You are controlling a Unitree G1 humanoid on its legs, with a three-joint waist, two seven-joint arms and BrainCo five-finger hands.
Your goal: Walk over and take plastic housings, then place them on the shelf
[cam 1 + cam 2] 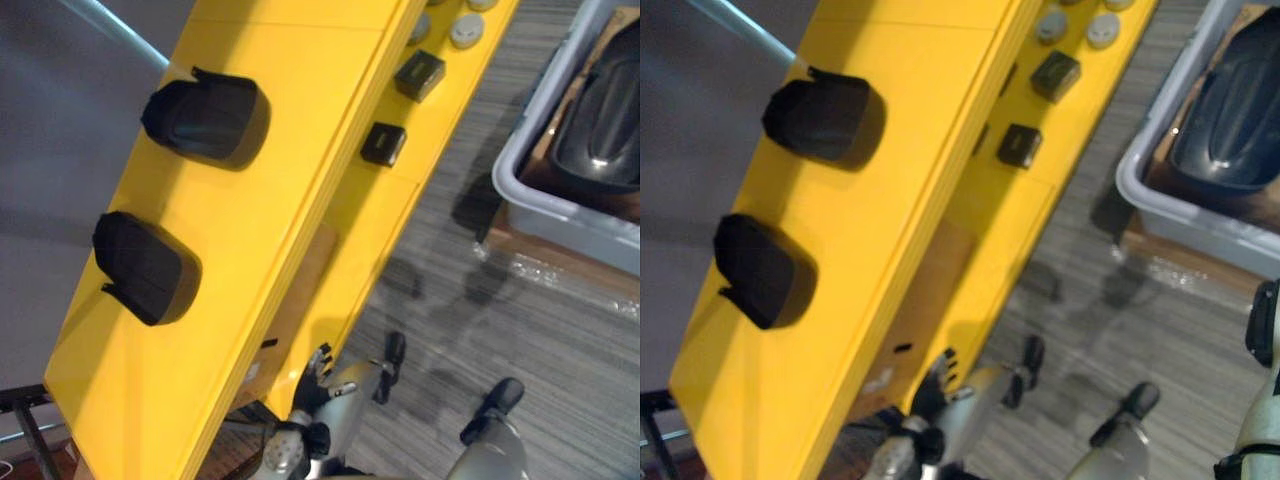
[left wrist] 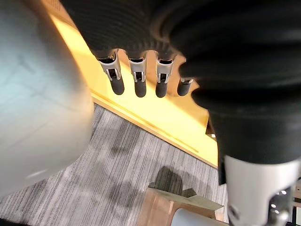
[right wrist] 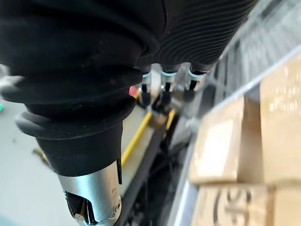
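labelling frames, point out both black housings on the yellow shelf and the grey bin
far housing (image 1: 207, 120), left eye view, its middle
near housing (image 1: 145, 265), left eye view, its middle
grey bin (image 1: 570, 225), left eye view, near wall

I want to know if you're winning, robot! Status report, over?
Left hand open, empty. Right hand open, empty. Two housings on shelf; third housing in bin. No blockage seen.

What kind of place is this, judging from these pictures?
Probably a workshop or parts store: a yellow shelf carries two black plastic housings, small black boxes lie on its lower level, and a grey plastic bin holds another dark housing.
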